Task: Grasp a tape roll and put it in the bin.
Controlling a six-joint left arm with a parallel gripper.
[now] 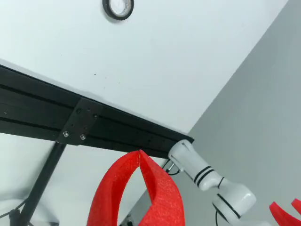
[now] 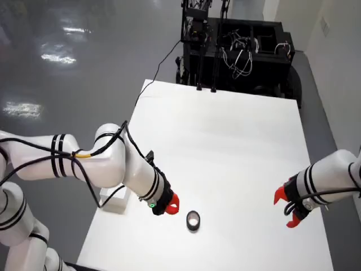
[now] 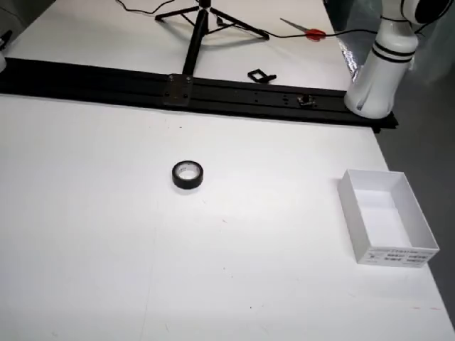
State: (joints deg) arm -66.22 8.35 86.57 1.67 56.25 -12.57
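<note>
A black tape roll (image 3: 188,175) lies flat on the white table (image 3: 85,234). It also shows in the overhead view (image 2: 193,220) and at the top edge of the gripper view (image 1: 118,7). My gripper (image 2: 172,202) has red fingers. In the overhead view it sits just left of the roll, apart from it. In the gripper view its two fingers meet at their tips (image 1: 139,151) with nothing between them. The white open bin (image 3: 353,206) stands at the table's right side. In the overhead view the bin (image 2: 113,202) is partly hidden under my arm.
A black rail (image 3: 234,96) with a bracket (image 1: 77,122) crosses the table behind the roll. A tripod (image 3: 202,21), cables and scissors (image 3: 306,30) lie beyond it. A second white arm with a red gripper (image 2: 287,210) hangs over the overhead view's right side and shows in the gripper view (image 1: 207,176).
</note>
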